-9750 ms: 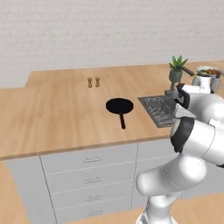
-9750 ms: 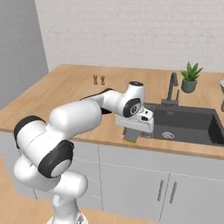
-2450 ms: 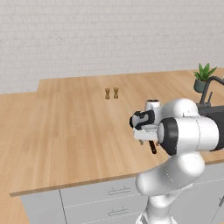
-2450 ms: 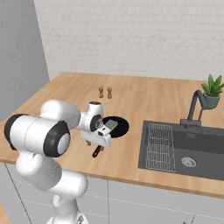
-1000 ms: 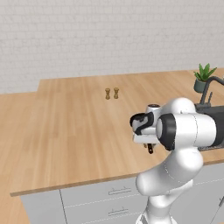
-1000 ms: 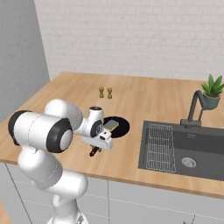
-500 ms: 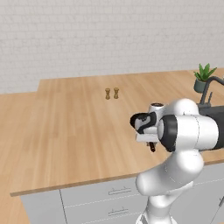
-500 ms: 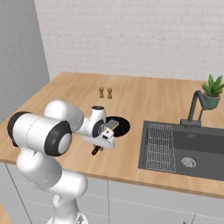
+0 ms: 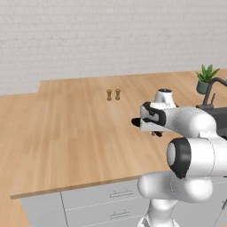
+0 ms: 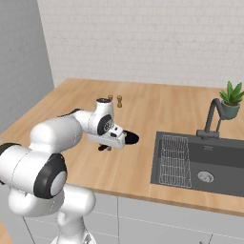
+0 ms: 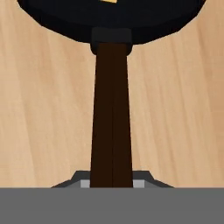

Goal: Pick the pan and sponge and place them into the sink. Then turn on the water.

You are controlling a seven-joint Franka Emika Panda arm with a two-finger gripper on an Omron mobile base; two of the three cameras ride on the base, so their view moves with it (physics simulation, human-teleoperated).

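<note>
White glossy arm (image 10: pixel 62 131), rounded bulbous segments. Dark grey-black discs capped joints, black bands at seams. White pedestal base (image 10: pixel 71 224) below. Wrist ended in small round cap, white boxy hand (image 10: pixel 112 137) with dark trim. No cables or markings seen.

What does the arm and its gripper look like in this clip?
The arm is glossy white, built of fat rounded segments with dark grey to black bands and round caps at the joints. The hand is a white block with black trim, ending in the gripper, of which only a small dark part shows under the hand. No loose cables or markings are visible.
</note>
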